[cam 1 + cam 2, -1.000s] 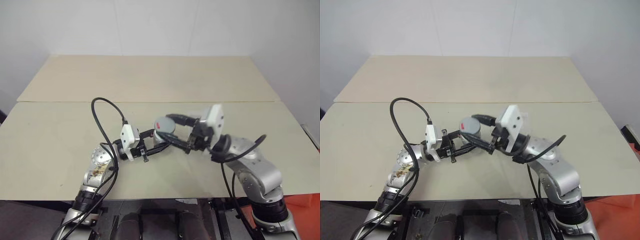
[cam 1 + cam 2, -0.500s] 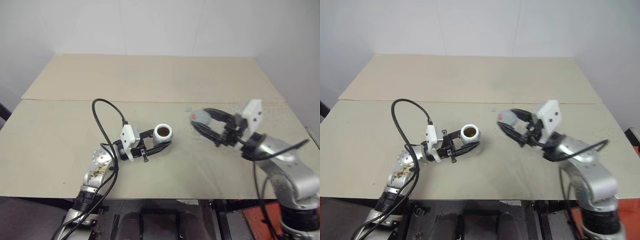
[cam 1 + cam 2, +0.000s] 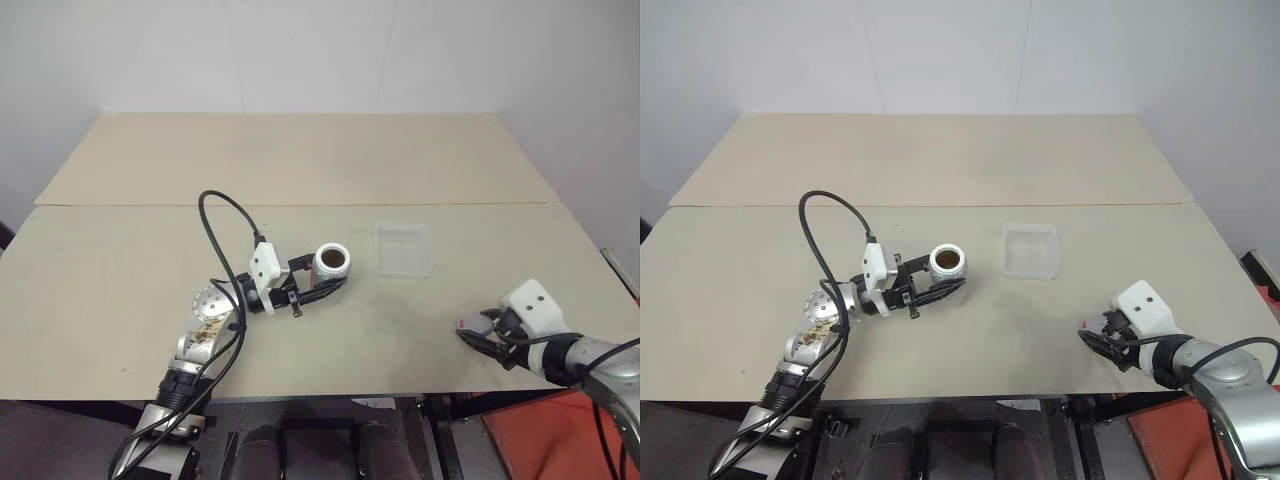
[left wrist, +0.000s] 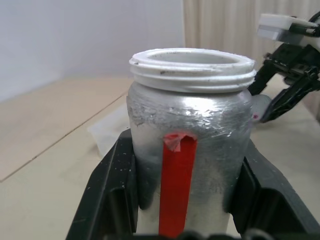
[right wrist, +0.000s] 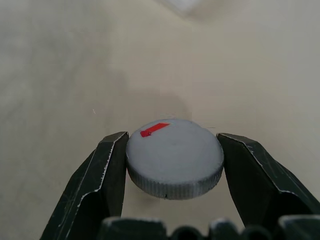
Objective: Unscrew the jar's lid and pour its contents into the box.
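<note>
We hold the jar [image 3: 331, 264] in our left end effector [image 3: 322, 281], its two black fingers [image 4: 112, 192] pressed against the silvery sides, so it is pinched around its body just above the counter [image 3: 120, 280]. The jar stands upright, long axis vertical, its open white threaded mouth facing up, and we can see brown contents [image 3: 947, 259] inside. The red strip on its side faces back toward our left wrist.

Our right end effector [image 3: 478, 335] is well apart, low near the counter's near right edge, pinching the grey lid [image 5: 174, 157] flat between its fingers, red mark up.

The relation that matters now is jar to box [image 3: 403, 248]. The clear shallow box lies on the counter to the right of the jar and slightly farther from us, near but not touching. The left arm is the nearer one and already carries the jar. We judge that pouring calls for bringing the mouth over the box and tipping the long axis rightward toward it.
</note>
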You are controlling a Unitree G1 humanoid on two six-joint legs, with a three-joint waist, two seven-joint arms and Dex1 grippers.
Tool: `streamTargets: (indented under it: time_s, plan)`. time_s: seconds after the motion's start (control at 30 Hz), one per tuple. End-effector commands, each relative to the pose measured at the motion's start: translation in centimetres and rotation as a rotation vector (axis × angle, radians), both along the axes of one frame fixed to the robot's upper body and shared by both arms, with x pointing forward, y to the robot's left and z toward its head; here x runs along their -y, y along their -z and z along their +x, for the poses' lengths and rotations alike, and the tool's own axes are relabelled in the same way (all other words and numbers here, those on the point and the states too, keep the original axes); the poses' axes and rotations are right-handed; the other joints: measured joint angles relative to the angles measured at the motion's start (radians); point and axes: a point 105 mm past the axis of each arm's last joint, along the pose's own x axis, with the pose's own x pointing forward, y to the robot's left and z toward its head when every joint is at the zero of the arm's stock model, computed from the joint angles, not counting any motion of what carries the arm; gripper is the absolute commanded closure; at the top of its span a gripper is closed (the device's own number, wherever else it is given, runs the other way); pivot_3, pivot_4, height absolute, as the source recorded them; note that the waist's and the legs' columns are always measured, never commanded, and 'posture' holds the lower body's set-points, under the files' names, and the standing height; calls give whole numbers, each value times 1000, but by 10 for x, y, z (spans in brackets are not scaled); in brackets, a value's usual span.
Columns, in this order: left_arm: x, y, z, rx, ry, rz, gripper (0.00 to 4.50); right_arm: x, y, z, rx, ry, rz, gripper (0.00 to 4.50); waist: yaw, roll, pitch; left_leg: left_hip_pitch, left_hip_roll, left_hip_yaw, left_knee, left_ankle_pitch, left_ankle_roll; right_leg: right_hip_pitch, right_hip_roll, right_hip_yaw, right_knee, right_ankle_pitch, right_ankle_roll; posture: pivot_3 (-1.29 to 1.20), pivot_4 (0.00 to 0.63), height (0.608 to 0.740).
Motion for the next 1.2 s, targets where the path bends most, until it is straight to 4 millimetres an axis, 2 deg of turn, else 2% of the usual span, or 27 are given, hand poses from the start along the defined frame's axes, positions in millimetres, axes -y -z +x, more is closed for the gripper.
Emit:
streamTargets:
  time_s: [0.03,0.13,0.17,0.37,0.47,0.63,0.7,0.77,0.9,1.07,1.2]
  plan:
    - [2,-12,2,68,-10,-14,2571,3,-4,1,-14,16,3,1007,0,0,0,0,0,0,0,0,0,0,0,0,0,1,-1,0,150,740]
    - [2,-13,6,76,-33,-3,2571,2,-9,3,-7,-2,-5,124,1,0,0,-1,-1,0,0,0,0,0,-1,0,-1,1,-2,0,150,740]
    - [2,-14,8,81,-45,8,2571,1,-12,3,3,-11,-6,29,1,0,0,-1,-1,0,0,0,0,0,-1,0,-1,1,-1,0,150,740]
    - [6,-24,30,123,-84,63,2571,-14,-37,5,97,-94,9,29,3,0,0,-1,-2,-1,0,0,0,0,-1,0,0,-1,3,0,150,740]
    - [19,-32,52,160,-112,135,2571,-22,-50,12,160,-92,29,29,6,-1,0,-1,-3,-1,1,0,0,0,-1,0,0,-1,5,0,150,740]
    - [50,-48,83,209,-125,218,2571,-27,-55,16,206,-73,9,29,19,-1,1,-3,-5,-3,0,0,1,0,-2,-1,-2,0,4,0,150,740]
    - [63,-57,94,279,-144,289,2571,-29,-56,16,223,-58,8,29,23,-1,1,-7,-6,-3,0,0,1,-2,-3,-1,-3,2,2,0,150,740]
    - [77,-66,104,400,-202,401,2571,-31,-58,14,234,-46,10,29,25,-1,1,-9,-8,-4,0,-1,2,-3,-4,-1,-5,2,3,0,150,740]
    - [103,-79,109,873,-255,720,2571,-37,-63,8,275,-23,33,29,27,-1,1,-15,-9,-7,0,-4,6,-3,-5,-3,-14,4,7,0,150,740]
    - [124,-88,107,1322,-244,911,2571,-43,-58,-4,287,-16,34,29,32,-2,1,-17,-13,-7,0,-7,11,-4,-7,-2,-15,1,11,0,150,740]
    - [134,-88,102,1585,-192,975,2571,-42,-61,-7,312,25,60,29,37,-2,1,-20,-13,-7,1,-7,11,-8,-8,-2,-14,1,11,0,150,740]
